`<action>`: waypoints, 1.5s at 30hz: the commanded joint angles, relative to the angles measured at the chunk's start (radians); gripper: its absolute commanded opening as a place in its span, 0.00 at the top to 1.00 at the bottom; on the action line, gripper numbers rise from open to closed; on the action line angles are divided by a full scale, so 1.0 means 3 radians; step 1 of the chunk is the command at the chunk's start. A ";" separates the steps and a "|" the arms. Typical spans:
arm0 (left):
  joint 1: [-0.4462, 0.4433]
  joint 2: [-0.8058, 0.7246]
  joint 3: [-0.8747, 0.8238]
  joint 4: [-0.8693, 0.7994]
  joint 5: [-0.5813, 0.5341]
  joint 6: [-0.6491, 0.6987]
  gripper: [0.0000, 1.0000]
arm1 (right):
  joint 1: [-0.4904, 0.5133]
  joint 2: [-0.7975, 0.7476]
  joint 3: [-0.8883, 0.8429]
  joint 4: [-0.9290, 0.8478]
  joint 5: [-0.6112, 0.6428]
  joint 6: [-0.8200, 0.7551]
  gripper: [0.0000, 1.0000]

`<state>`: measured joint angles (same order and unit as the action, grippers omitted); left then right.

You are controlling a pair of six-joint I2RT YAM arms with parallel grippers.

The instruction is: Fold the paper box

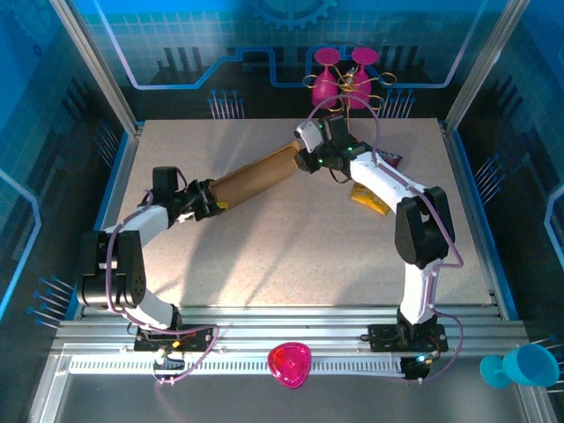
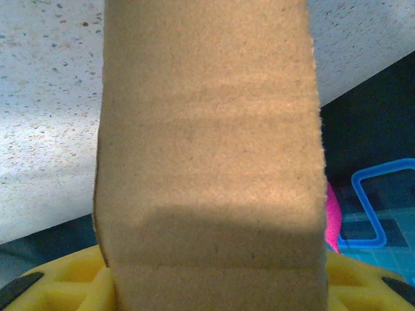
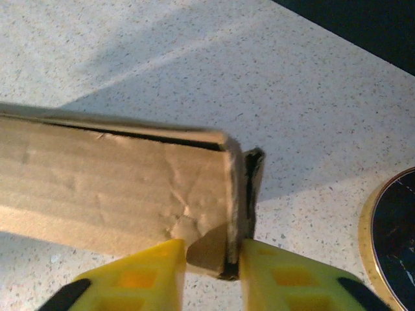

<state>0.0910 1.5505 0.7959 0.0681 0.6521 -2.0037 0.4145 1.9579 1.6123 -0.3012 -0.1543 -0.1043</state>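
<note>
I see the speckled desk (image 1: 291,256) across most of my overhead feed. The paper box (image 1: 256,181), folded to a long brown shape, lies slantwise over its middle, spanning between my two arms. My left end effector (image 2: 217,288) grips the box's lower left end, yellow fingers (image 2: 65,285) pressed to both sides. My right end effector (image 3: 213,254) is opening by the upper right end wall at its corner. A small yellow snack bag (image 1: 370,199) lies on the desk, just beside the right arm.
</note>
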 commanded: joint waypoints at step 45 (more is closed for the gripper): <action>0.0080 0.0071 0.0188 -0.0322 0.0057 -0.0393 0.59 | -0.0242 0.0476 0.1254 -0.0867 -0.0913 -0.1036 0.47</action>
<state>0.1020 1.5654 0.8288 0.0307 0.6521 -2.0037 0.3183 2.0678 1.9415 -0.5331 -0.3927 -0.3744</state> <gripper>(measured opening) 0.418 0.540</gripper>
